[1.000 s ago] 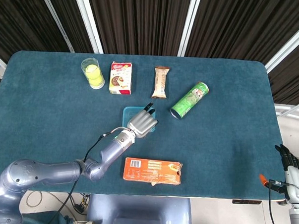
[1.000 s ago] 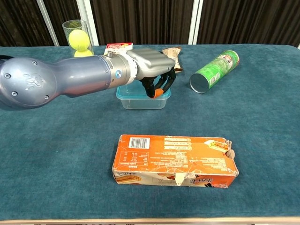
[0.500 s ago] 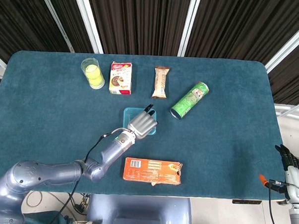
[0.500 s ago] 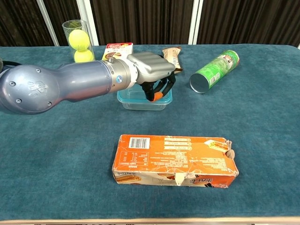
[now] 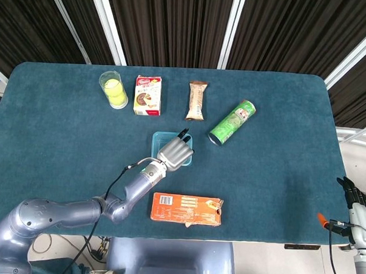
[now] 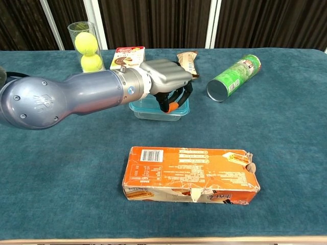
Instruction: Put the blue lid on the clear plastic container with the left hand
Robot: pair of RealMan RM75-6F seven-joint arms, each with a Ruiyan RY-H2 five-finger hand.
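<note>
Head view, read from the left edge across: a clear tube of tennis balls (image 5: 114, 89) stands at upper left of the table (image 5: 61, 144), then a small red and white carton (image 5: 148, 95), a wrapped snack bar (image 5: 197, 100) and a green chip can (image 5: 232, 122) lying on its side toward the upper middle. Below them, at centre, sits the clear plastic container (image 5: 160, 139), with the left hand (image 5: 175, 152) palm-down over it, fingers curled down across its top. An orange box (image 5: 186, 209) lies flat near the bottom edge. At far right, off the table, the right hand (image 5: 356, 205) hangs with nothing in it, fingers apart.

Chest view shows the same left hand (image 6: 164, 76) arched over the container (image 6: 148, 111), dark fingertips (image 6: 166, 104) reaching down at its front rim. The blue lid (image 6: 184, 108) appears as a thin blue band along the container's top edge, so it seems to lie on the container already. I cannot tell whether the hand grips it or only presses on it, nor whether the lid is snapped home.

My judgement: lid and container are light, thin plastic, somewhat flexible and smooth, so the container could skid on the cloth under a sideways push. Pressure is best applied straight down at the lid's rim and corners, not its springy middle.
</note>
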